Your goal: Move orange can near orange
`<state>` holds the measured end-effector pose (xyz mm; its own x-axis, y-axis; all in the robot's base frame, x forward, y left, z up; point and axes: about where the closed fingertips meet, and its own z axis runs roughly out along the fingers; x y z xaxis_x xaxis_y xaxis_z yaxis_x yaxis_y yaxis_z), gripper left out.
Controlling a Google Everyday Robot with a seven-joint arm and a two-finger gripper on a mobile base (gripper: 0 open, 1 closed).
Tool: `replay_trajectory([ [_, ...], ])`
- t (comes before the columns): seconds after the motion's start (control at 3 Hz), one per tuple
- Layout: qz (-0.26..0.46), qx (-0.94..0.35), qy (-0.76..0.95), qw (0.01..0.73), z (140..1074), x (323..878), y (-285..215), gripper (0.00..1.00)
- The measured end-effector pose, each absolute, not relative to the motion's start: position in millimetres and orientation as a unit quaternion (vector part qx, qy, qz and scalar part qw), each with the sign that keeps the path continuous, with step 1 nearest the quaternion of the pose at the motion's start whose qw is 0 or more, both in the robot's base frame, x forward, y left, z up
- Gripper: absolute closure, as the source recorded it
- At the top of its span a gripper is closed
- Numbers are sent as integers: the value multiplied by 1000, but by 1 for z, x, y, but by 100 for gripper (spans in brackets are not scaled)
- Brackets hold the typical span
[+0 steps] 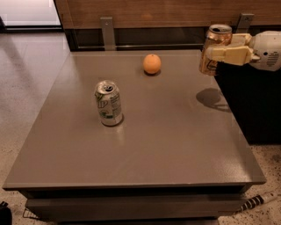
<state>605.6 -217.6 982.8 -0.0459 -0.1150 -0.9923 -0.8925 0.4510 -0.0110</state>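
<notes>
Gripping the orange can [217, 37] about its middle, held it upright and clear of the table [175, 149], above the far right edge. Pinched it with the gripper [214, 52], reaching in from the right, one pale finger [228, 54] laid across the near face; could not see the far finger behind the can. Judged the step in hand as the carry: lifted, not yet set down. Located the orange [152, 64] resting on the far part of the table, well to the left of the can. Called next for a leftward traverse above the surface, a descent to stand the can just beside the fruit without knocking it, then release. Noted a green-and-white can [108, 103] standing upright at left centre, nearer the camera and probably off that path. Noted the carried can's shadow [213, 97] on the tabletop below. Recorded a flat, matte grey-brown top; wood panelling [145, 11] and a metal bracket [107, 31] behind; pale speckled floor [26, 66] at left; a striped cable [257, 201] on the floor at lower right.
</notes>
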Motion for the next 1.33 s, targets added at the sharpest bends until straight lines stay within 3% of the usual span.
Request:
replay_trajectory([
  [0.67, 261, -334, 663, 617, 976, 666, -251, 100],
  [1.33, 234, -352, 635, 646, 971, 698, -207, 100],
])
